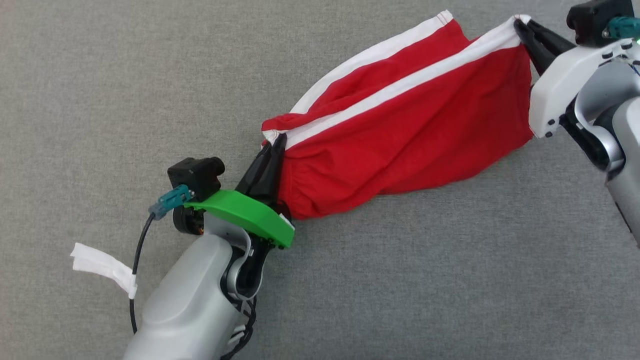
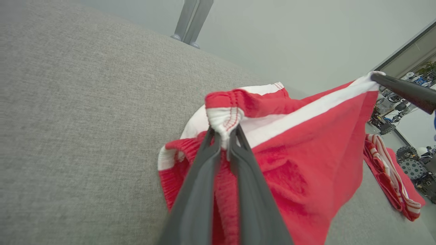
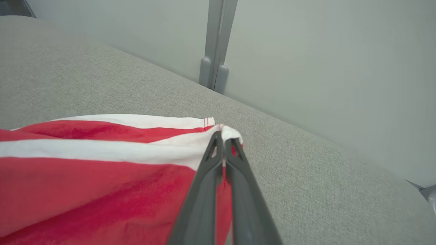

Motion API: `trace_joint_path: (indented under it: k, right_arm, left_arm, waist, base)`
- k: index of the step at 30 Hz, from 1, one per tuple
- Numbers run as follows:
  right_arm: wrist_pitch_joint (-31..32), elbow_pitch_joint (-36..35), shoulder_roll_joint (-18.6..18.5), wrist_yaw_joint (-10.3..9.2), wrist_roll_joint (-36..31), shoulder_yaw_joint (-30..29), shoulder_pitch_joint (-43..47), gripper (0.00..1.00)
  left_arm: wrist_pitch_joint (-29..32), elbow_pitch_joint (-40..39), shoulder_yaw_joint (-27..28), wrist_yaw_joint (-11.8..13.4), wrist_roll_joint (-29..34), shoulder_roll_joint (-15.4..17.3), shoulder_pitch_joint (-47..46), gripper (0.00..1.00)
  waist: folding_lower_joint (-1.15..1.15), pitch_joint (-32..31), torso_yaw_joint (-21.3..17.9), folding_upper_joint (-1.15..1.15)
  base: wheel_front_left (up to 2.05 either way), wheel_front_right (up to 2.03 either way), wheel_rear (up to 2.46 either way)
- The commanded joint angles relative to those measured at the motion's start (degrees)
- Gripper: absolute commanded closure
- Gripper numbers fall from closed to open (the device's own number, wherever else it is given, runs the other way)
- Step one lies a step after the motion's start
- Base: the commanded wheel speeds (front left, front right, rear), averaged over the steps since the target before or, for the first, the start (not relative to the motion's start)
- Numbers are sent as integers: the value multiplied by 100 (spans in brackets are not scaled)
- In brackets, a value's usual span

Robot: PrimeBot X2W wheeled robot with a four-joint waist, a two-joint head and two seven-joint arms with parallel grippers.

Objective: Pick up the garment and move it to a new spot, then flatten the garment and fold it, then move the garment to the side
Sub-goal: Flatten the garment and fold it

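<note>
Garment (image 1: 400,130): red shorts with white stripes, stretched above the surface (image 1: 100,100) between 2 end effectors, one end near the far edge.
Left end effector (image 1: 272,147): clamped on the bunched waistband.
Right end effector (image 1: 522,25): pinched tight on a white hem corner.
Risk: that thin hem pinch may slip under more tension, and the sagging middle may crease when laid down.
Surface: flat grey woven cloth.
Room: pale wall (image 3: 323,68) and grey post (image 3: 216,41) behind the far edge. A second striped garment (image 2: 395,180) lies by an edge.

We see a grey woven counter (image 1: 100,75) carrying a white-striped red garment (image 1: 400,135), stretched from centre toward two o'clock; a second striped cloth (image 2: 391,177) lies nearby.
</note>
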Motion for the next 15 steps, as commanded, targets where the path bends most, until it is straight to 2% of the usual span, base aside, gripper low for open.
trace_joint_path:
  k: [1,6,9,10,15]
  right_arm:
    - [-114,175,26,-9,-28,88,-220,100]
    - [-433,853,70,-10,-149,505,-836,100]
    - [-564,1180,98,-10,-199,651,-1132,100]
    - [-599,1276,116,-10,-202,677,-1203,100]
    - [-773,1753,227,-10,-177,837,-1546,100]
  left_arm:
    - [-62,81,88,54,61,-33,-182,100]
    - [-136,333,266,184,167,-218,-451,100]
    - [-152,427,289,142,201,-268,-564,100]
    - [-145,449,293,132,209,-276,-589,96]
    - [-149,449,404,141,260,-318,-720,93]
  waist:
    - [0,218,179,0]
    - [0,422,302,0]
    - [0,517,363,0]
    - [0,546,377,0]
    - [0,690,442,0]
  base:
    - [0,0,0]
    - [0,0,0]
    - [0,0,0]
    - [0,0,0]
    - [0,0,0]
